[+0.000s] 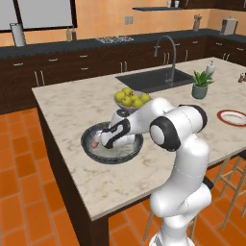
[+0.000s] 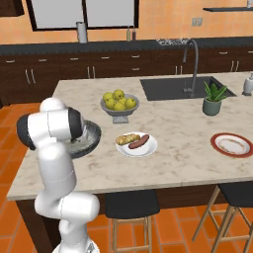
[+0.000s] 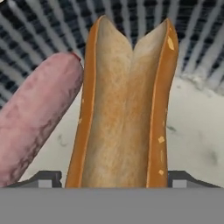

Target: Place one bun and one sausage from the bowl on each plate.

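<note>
While the arm bends down into the bowl, the gripper sits low over a split bun, with one dark fingertip at the bun's left side and the other at its right. The tips stand just beside the bun's crust; whether they press it I cannot tell. A pink sausage lies just left of the bun on the bowl's pale speckled floor, close alongside it, and its end peeks out at the hand's left in the left base view.

The bowl rests near the left end of the marble island, close to the near edge. Just behind it stands a pedestal bowl of yellow-green apples. To the right of the bowl, the plain white plate carries a bun and a dark sausage side by side. Well to the right lies the red-brown-rimmed plate; what it carries is too faint to make out. A potted plant stands beyond it, beside the sink and its curved tap.
</note>
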